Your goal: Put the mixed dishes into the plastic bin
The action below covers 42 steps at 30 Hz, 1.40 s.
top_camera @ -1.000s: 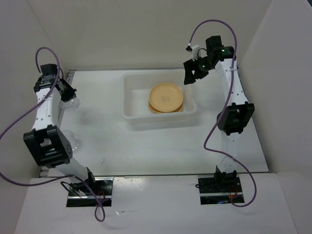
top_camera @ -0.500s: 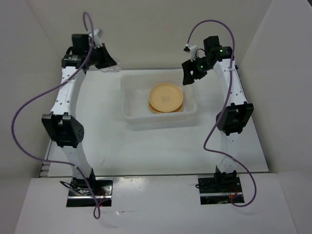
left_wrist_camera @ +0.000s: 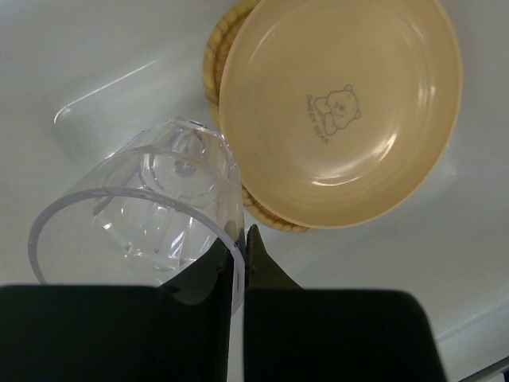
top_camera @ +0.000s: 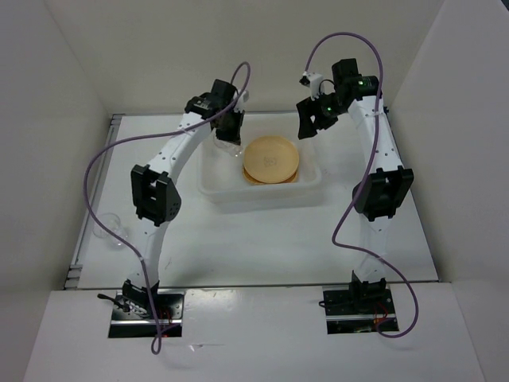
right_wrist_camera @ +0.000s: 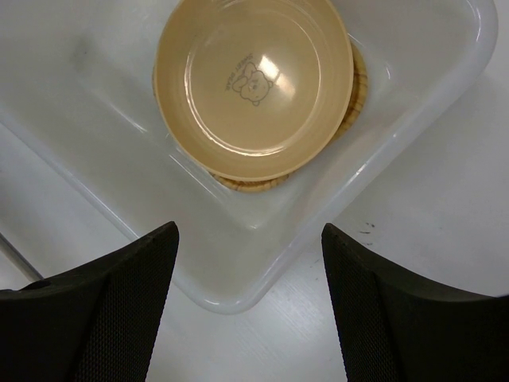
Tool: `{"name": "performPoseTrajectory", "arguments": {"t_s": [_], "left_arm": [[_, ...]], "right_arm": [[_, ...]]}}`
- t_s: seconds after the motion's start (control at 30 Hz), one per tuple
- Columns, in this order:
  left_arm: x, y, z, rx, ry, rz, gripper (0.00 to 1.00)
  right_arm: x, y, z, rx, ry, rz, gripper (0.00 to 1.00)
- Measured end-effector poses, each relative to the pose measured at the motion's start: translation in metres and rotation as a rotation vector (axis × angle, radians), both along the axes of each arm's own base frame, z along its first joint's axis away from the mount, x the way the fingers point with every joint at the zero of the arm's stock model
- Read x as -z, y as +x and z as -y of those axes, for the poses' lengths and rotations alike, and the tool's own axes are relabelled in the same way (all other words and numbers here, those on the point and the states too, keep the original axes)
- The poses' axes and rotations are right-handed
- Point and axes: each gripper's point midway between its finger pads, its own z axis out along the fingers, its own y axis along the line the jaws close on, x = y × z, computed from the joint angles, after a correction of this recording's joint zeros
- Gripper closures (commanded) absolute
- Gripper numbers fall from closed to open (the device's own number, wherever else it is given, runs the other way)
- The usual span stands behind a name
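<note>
While the clear cup (left_wrist_camera: 151,203) hangs tilted over the left end of the plastic bin (left_wrist_camera: 95,103), your left fingers (left_wrist_camera: 266,274) pinch its rim, one inside, one outside. Just beside it a round plate (left_wrist_camera: 342,111) lies on the woven plate (left_wrist_camera: 213,64) in the bin. Your right fingers (right_wrist_camera: 119,294) stand spread, holding nothing, above the bin's corner. The top view shows the white surface (top_camera: 262,247), plain walls (top_camera: 238,56) and a second clear cup (top_camera: 106,228) near its left edge.
</note>
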Motion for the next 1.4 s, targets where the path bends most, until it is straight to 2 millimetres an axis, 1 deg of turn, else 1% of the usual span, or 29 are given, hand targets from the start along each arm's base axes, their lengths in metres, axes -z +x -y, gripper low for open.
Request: {"name": "performPoseTrajectory", "arguments": {"t_s": [0.03,0.1,0.2,0.23,0.3,0.4,0.43,0.47,0.5,0.57,0.63,0.67,0.73,0.8,0.87,0.93,0.97,1.03,1.07,1.1,1.13,1.17,1.2,1.23,1.27,1.3,1.33,1.37,1.4], "left_arm": [[0.008,-0.001,0.003,0.0,0.019,-0.016,0.98],[0.026,0.0,0.0,-0.019,0.062,-0.047,0.98],[0.051,0.006,-0.015,-0.079,0.134,-0.089,0.96],[0.057,0.008,-0.02,-0.102,0.153,-0.096,0.96],[0.066,0.012,-0.028,-0.138,0.185,-0.109,0.92],[0.072,0.019,-0.035,-0.179,0.197,-0.114,0.86],[0.074,0.021,-0.035,-0.185,0.198,-0.111,0.82],[0.075,0.023,-0.035,-0.195,0.196,-0.111,0.71],[0.076,0.024,-0.035,-0.201,0.195,-0.111,0.63],[0.074,0.026,-0.034,-0.212,0.189,-0.108,0.54],[0.069,0.029,-0.033,-0.228,0.18,-0.093,0.39],[0.064,0.03,-0.033,-0.236,0.175,-0.084,0.37],[0.049,0.035,-0.032,-0.249,0.161,-0.049,0.37],[0.026,0.039,-0.032,-0.268,0.141,-0.001,0.37],[-0.01,0.044,-0.033,-0.302,0.126,0.084,0.37],[-0.063,0.042,-0.041,-0.361,0.111,0.204,0.31],[-0.087,0.036,-0.048,-0.396,0.108,0.247,0.25],[-0.141,0.012,-0.067,-0.466,0.083,0.317,0.24],[-0.162,-0.002,-0.079,-0.508,0.063,0.335,0.24],[-0.175,-0.016,-0.096,-0.55,0.052,0.336,0.24],[-0.184,-0.035,-0.118,-0.604,0.049,0.321,0.24],[-0.186,-0.052,-0.142,-0.661,0.052,0.297,0.24],[-0.181,-0.065,-0.163,-0.717,0.056,0.27,0.24],[-0.169,-0.08,-0.185,-0.776,0.064,0.233,0.2],[-0.152,-0.098,-0.207,-0.838,0.086,0.174,0.16],[-0.131,-0.113,-0.222,-0.889,0.097,0.114,0.1],[-0.11,-0.125,-0.231,-0.925,0.112,0.052,0.03],[-0.085,-0.137,-0.236,-0.962,0.118,-0.009,0.0],[-0.06,-0.151,-0.238,-0.986,0.13,-0.081,0.0]], "right_arm": [[0.0,0.0,0.0,0.0,0.0,0.0,0.22],[-0.001,0.0,0.0,0.0,0.0,0.002,0.22],[-0.003,-0.001,0.0,0.0,0.001,0.006,0.22],[-0.004,-0.002,0.0,0.0,0.001,0.009,0.22],[-0.008,-0.003,0.001,0.0,0.001,0.017,0.22],[-0.015,-0.005,0.001,0.0,0.004,0.032,0.22],[-0.017,-0.006,0.001,0.0,0.004,0.035,0.22],[-0.018,-0.006,0.001,0.0,0.005,0.039,0.22],[-0.019,-0.006,0.001,-0.001,0.005,0.041,0.22],[-0.02,-0.007,0.001,-0.002,0.004,0.044,0.22],[-0.02,-0.008,0.001,-0.002,0.004,0.042,0.22],[-0.019,-0.009,0.001,-0.002,0.003,0.038,0.22],[-0.018,-0.009,0.002,-0.002,0.002,0.035,0.22],[-0.018,-0.009,0.001,-0.003,0.003,0.034,0.21],[-0.018,-0.009,0.001,-0.003,0.004,0.035,0.21],[-0.018,-0.009,0.001,-0.003,0.004,0.035,0.21],[-0.018,-0.009,0.001,-0.003,0.004,0.035,0.21],[-0.018,-0.01,0.001,-0.005,0.005,0.035,0.21],[-0.018,-0.01,0.0,-0.006,0.006,0.035,0.21],[-0.018,-0.01,0.0,-0.008,0.006,0.035,0.21],[-0.018,-0.01,-0.001,-0.011,0.007,0.035,0.21],[-0.018,-0.01,-0.002,-0.014,0.006,0.036,0.21],[-0.018,-0.011,-0.004,-0.018,0.007,0.035,0.21],[-0.017,-0.012,-0.006,-0.024,0.008,0.033,0.21],[-0.017,-0.013,-0.008,-0.028,0.009,0.03,0.21],[-0.016,-0.014,-0.01,-0.033,0.01,0.028,0.21],[-0.015,-0.015,-0.012,-0.038,0.01,0.024,0.21],[-0.015,-0.016,-0.014,-0.042,0.01,0.022,0.21],[-0.014,-0.016,-0.016,-0.046,0.01,0.022,0.21]]}}
